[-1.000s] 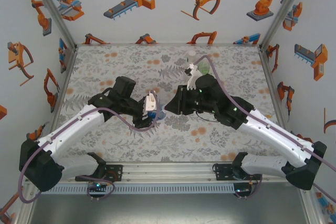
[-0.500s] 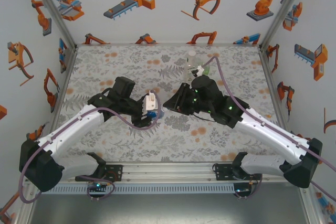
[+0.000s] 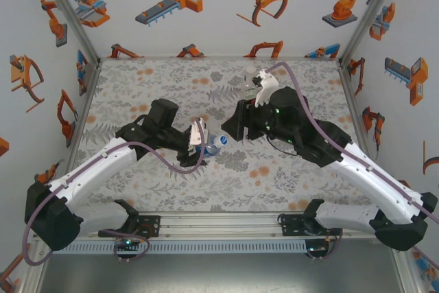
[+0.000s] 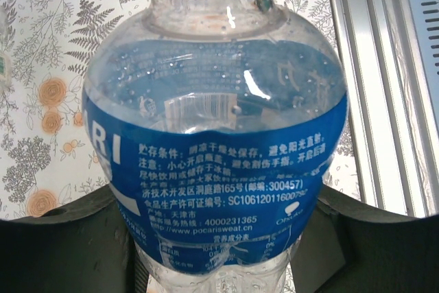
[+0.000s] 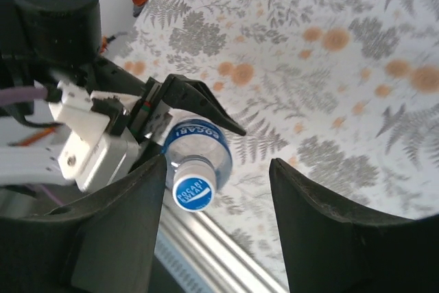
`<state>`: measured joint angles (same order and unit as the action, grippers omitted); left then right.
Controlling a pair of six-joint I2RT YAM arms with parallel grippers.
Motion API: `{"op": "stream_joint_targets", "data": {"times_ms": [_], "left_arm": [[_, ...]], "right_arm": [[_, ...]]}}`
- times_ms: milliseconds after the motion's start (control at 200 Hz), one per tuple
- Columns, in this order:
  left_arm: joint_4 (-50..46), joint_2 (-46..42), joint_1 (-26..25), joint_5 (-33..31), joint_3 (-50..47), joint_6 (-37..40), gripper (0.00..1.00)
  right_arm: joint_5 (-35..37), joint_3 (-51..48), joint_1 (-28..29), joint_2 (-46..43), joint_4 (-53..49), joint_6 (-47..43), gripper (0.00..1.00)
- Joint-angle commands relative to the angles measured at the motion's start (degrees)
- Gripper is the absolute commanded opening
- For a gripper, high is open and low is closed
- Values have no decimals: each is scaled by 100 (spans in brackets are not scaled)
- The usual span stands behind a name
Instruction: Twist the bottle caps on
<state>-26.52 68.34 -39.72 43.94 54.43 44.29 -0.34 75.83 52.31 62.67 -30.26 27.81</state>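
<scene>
Clamped in left pincer (image 4: pixel 219 238): blue-label bottle (image 4: pixel 219 135), tipped above the worktop (image 3: pixel 137 87), cap (image 5: pixel 193 192) seated on its neck. Thin, light, slick plastic, likely to dent if squeezed; best gripped round the label, cap by its rim. Right pincer (image 5: pixel 218 169) spread wide just off the cap, holding nothing.

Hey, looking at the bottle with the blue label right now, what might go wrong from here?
The right hand is open, off the cap; if the cap is loose, it may stay half-threaded. The left hand holds the bottle tilted, so it might slip. The right arm sits close to a clear bottle behind it and may knock it.
</scene>
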Motion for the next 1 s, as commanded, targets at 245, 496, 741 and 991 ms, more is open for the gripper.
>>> {"op": "stream_joint_targets", "data": {"times_ms": [245,496,741,991], "left_arm": [[-169,-27,-4,591,231,241,0],[-340,-12,-5,749,285,355,0],[-388,-21,-6,914,295,411,0],[-406,-23,-4,932,304,421,0]], "right_arm": [[-2245,464,7,243,-258,-4584,58],[-3254,414,16,227,-681,-6156,58],[-3343,293,24,297,-630,-6191,49],[-3354,186,24,346,-574,-6191,44]]}}
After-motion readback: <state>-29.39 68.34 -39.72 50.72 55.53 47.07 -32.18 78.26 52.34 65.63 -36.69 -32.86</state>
